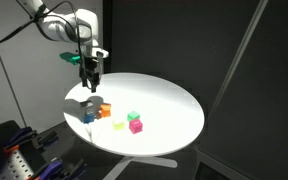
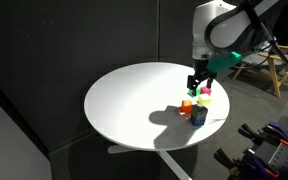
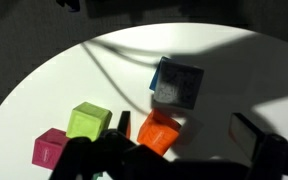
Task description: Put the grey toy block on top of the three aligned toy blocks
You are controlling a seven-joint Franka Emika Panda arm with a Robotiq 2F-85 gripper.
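Observation:
The grey toy block [image 3: 174, 88] sits on a blue cube [image 1: 89, 116], whose blue edge shows around it in the wrist view; the grey block also shows in an exterior view [image 1: 89, 103]. An orange cube [image 3: 159, 131] stands right beside the stack. Of the aligned blocks, the light green one [image 3: 88, 120] and the magenta one [image 3: 52, 148] lie to the side; a pale yellow-green one [image 1: 120, 124] shows in the wrist view too. My gripper [image 1: 90, 72] hangs open and empty above the grey block, and it also shows in an exterior view [image 2: 196, 82].
All blocks stand near one edge of a round white table [image 1: 174, 100], seen too in an exterior view [image 2: 124, 100]. Dark and light grey wall panels stand behind it. Equipment racks [image 2: 269, 150] stand beside the table.

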